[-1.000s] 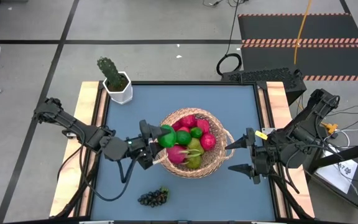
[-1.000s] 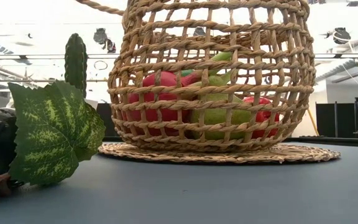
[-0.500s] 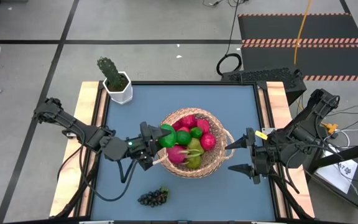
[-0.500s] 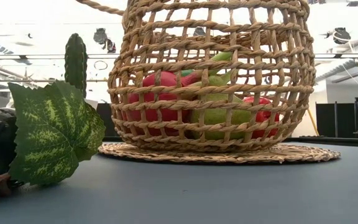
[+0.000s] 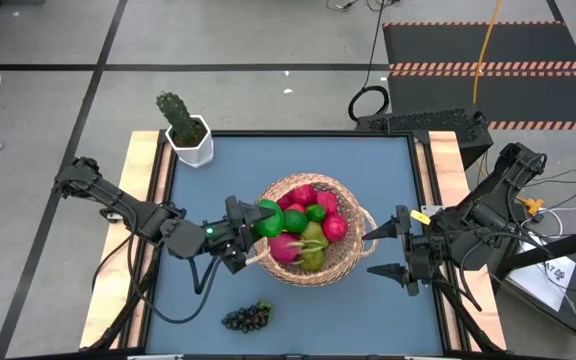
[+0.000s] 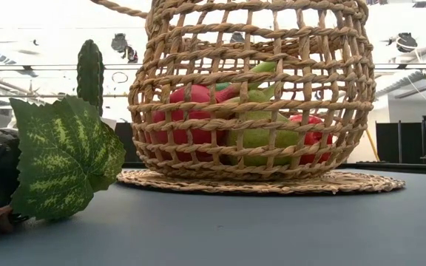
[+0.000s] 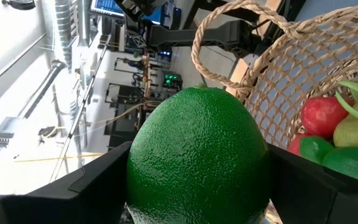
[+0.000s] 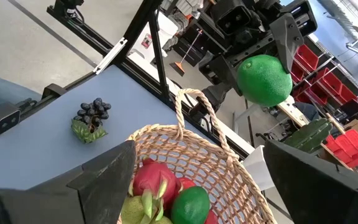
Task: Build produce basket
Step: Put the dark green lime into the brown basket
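Note:
The woven basket (image 5: pixel 308 232) stands mid-table on its flat base (image 6: pixel 257 181), with red, pink and green produce (image 5: pixel 306 225) inside. My left gripper (image 5: pixel 258 228) is beside the basket's left rim, shut on a green lime (image 7: pixel 197 155), which also shows in the right wrist view (image 8: pixel 264 79). A dark grape bunch (image 5: pixel 248 317) with a green leaf (image 6: pixel 61 159) lies on the table near the front edge. My right gripper (image 5: pixel 370 253) waits open just right of the basket, holding nothing. My left gripper pinches the lime between its two fingers, one on each opposite side (image 7: pixel 137 180). The fingers (image 7: pixel 86 186) reach about level from the table's left toward the basket. The lime is lifted clear, hanging over the basket's left rim (image 5: pixel 264 240).
A potted cactus (image 5: pixel 183 125) in a white pot stands at the table's far left corner. The basket's looped handle (image 5: pixel 365 215) sticks out toward my right gripper. Bare blue table surface (image 5: pixel 368 170) lies behind the basket and along the near right.
My left gripper has rolled slightly about the line it points along, staying in place with the lime still between its fingers.

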Robot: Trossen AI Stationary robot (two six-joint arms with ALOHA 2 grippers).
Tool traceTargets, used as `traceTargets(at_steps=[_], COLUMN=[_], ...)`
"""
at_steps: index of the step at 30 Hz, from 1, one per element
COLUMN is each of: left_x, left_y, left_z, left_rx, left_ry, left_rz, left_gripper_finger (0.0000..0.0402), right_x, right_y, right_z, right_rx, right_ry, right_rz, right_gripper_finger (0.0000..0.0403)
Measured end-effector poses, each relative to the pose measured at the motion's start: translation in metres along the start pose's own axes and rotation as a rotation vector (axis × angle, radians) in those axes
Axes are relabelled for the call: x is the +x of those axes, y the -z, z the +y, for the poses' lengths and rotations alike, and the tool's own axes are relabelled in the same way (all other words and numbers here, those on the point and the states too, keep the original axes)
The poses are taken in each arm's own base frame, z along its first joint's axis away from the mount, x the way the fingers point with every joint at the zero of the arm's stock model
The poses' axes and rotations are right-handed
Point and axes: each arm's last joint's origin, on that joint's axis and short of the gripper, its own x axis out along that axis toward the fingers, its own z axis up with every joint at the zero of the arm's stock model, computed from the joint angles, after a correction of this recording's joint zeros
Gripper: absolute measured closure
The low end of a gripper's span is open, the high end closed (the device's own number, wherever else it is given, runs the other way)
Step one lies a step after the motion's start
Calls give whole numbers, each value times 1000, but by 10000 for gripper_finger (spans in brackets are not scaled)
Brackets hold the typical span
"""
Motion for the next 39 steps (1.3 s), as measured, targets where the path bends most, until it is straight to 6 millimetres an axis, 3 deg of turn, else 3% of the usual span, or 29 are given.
traceTargets(at_steps=[17,39], left_x=[0,0], left_y=[0,0], left_z=[0,0], left_rx=[-178,-708], left_ry=[0,0], left_rz=[-1,-1], left_gripper_finger=[78,78], right_x=[0,0], right_y=[0,0], right_z=[0,0], right_rx=[0,0], right_ry=[0,0], right_rz=[0,0], right_gripper_finger=[55,55])
